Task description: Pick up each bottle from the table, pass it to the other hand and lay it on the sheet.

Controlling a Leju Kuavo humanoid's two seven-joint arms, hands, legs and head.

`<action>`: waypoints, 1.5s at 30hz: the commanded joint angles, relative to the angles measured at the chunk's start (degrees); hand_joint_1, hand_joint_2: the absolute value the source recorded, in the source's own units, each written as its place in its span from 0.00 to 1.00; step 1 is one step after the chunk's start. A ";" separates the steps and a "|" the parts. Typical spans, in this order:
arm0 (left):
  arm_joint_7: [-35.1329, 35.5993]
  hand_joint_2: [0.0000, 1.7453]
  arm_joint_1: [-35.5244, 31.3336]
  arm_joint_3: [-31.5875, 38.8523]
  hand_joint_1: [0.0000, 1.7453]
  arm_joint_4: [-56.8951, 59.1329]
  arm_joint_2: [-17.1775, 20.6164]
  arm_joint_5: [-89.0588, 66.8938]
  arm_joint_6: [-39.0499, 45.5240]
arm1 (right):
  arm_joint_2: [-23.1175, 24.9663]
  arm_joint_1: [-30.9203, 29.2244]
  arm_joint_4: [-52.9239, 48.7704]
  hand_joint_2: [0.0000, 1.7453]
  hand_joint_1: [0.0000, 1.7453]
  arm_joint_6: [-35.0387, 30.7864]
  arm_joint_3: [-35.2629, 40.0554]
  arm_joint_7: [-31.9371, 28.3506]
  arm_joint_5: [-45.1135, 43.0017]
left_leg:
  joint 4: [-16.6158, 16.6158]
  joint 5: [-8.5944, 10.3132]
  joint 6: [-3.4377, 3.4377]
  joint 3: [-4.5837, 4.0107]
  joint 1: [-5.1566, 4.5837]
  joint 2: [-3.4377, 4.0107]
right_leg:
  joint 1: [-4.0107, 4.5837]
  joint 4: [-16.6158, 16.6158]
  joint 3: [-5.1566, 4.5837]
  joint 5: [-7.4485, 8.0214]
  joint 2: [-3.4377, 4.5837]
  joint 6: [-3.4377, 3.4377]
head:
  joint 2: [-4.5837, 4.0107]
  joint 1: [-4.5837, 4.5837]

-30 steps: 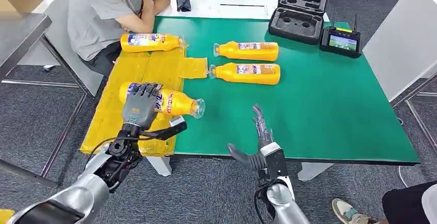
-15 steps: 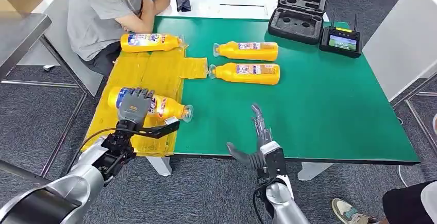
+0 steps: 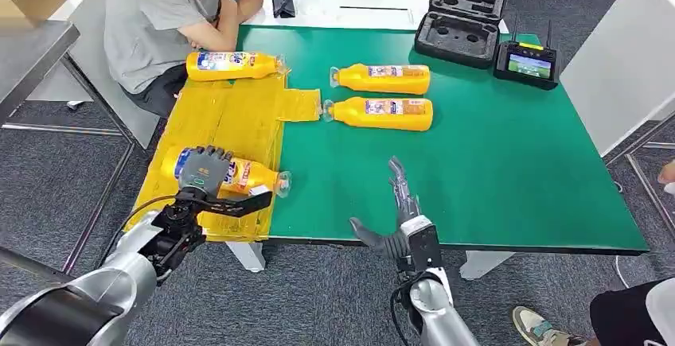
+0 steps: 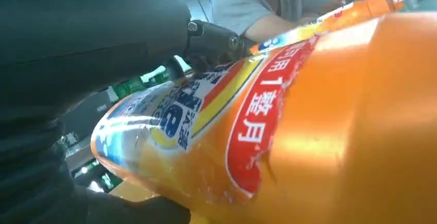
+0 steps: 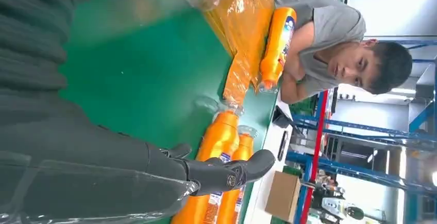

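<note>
A: Starting nearest, what does the left hand [image 3: 205, 173] hold?
B: Its fingers wrap an orange bottle [image 3: 239, 174] lying on its side on the yellow sheet [image 3: 231, 119], cap toward the green table [image 3: 493, 163].
A: And the right hand [image 3: 398, 219]?
B: At the table's near edge, fingers spread, holding nothing.
A: Farther back?
B: Two orange bottles [image 3: 380, 113] [image 3: 382, 78] lie side by side on the green. A fourth bottle [image 3: 232, 65] rests at the sheet's far end, beside a seated person [image 3: 167, 20]. A black case [image 3: 462, 24] sits at the far edge.
</note>
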 commanded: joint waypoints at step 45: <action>-45.70 1.00 23.11 1.16 0.00 -47.01 5.03 50.59 -27.12 | -1.02 -1.49 0.63 1.00 0.00 -0.22 0.44 -0.07 0.00 | 0.19 -0.25 -0.17 0.17 0.08 0.38 | 0.13 0.21 0.05 -0.14 0.32 -0.22 | 0.00 0.00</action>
